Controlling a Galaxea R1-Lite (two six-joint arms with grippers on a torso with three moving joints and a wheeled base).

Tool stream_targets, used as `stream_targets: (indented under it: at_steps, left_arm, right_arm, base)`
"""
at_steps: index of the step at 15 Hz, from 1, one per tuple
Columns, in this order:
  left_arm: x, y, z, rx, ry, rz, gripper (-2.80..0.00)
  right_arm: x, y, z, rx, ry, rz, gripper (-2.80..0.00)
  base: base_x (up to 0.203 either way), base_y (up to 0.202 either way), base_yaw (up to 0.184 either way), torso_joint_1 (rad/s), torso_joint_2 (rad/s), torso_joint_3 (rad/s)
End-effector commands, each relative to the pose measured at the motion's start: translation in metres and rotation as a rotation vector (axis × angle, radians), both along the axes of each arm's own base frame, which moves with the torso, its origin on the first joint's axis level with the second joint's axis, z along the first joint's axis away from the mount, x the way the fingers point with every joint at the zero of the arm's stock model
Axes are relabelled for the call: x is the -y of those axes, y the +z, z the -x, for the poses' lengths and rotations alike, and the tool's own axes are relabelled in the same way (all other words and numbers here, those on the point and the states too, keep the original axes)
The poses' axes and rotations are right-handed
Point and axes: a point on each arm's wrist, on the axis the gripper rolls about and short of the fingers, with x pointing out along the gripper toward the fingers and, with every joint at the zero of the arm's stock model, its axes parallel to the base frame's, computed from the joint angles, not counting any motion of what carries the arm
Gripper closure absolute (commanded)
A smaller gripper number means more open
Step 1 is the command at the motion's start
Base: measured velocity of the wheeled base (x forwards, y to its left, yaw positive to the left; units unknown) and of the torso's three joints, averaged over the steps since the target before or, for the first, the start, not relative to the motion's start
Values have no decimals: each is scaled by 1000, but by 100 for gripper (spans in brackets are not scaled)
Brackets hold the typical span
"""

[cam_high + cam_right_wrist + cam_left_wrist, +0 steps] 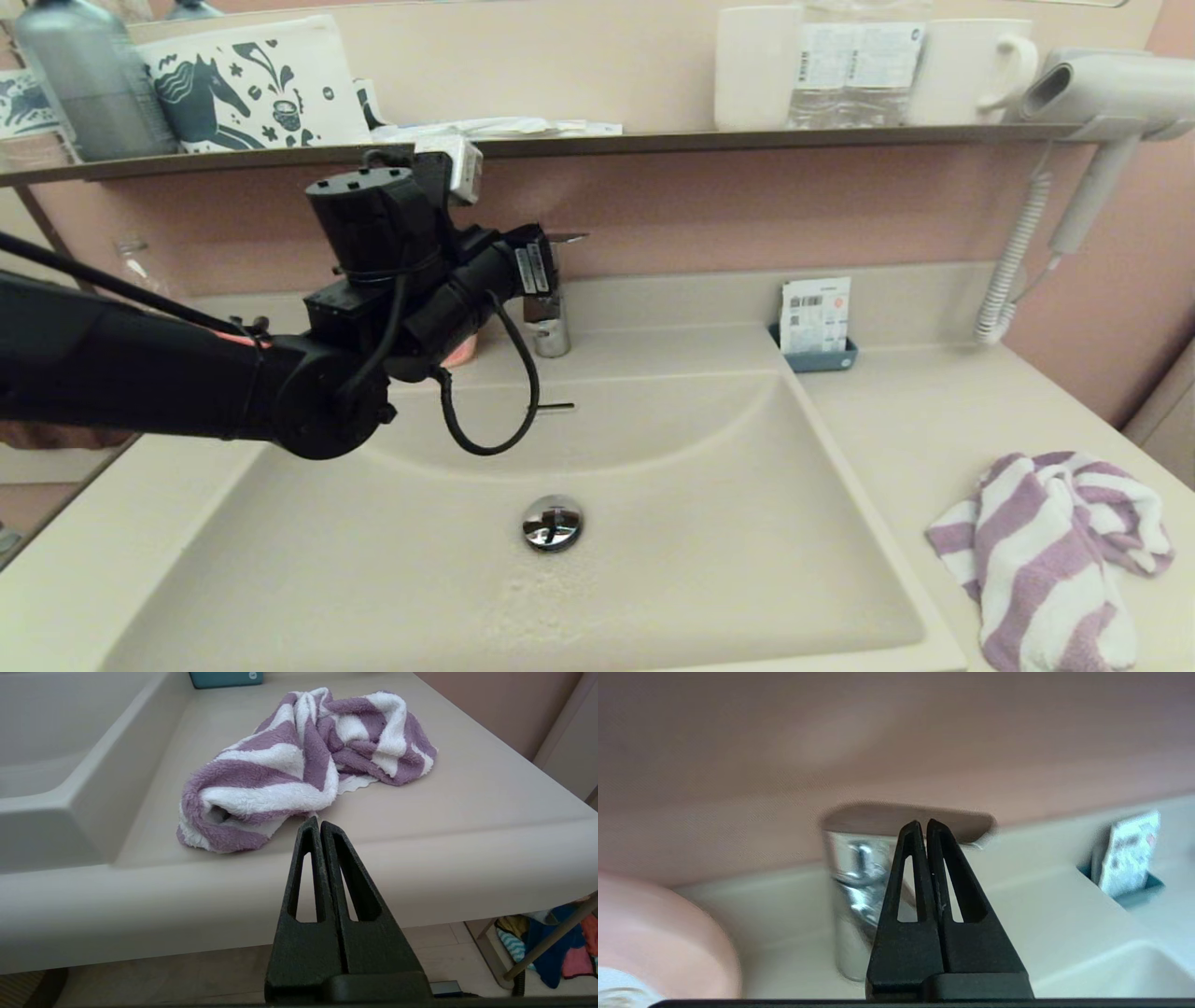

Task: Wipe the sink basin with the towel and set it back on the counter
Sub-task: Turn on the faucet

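The purple and white striped towel point(1046, 551) lies crumpled on the beige counter point(934, 420) to the right of the sink basin point(709, 560), whose chrome drain plug point(552, 522) shows in its middle. My right gripper point(320, 822) is shut and empty, hanging just off the counter's front edge point(467, 858), close to the towel point(303, 760) but apart from it. It is out of the head view. My left arm point(373, 308) reaches across the basin's back left. Its gripper point(922, 823) is shut and empty, its tips just under the faucet handle point(906, 819).
The chrome faucet point(549, 327) stands behind the basin. A blue holder with a packet point(815, 322) sits at the back right. A hair dryer point(1102, 103) with a coiled cord hangs on the right wall. A dark shelf point(747, 140) above carries cups and bottles. A pink cup point(654, 933) stands near the faucet.
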Motion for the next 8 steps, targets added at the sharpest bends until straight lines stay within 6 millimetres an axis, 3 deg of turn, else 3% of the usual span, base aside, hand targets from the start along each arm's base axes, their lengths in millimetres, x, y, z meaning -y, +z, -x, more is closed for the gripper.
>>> stream_targets:
  at_steps: [1,8]
  left_arm:
    - [5,-6,-3,-8,-8,-5,0]
    - [12,-28,-14,-60,-12,-30,0]
  right_arm:
    - [0,0,0,0,0,0,0]
    - [0,0,0,0,0,0,0]
  base:
    - [0,0,0,0,0,0]
    - [0,0,0,0,0,0]
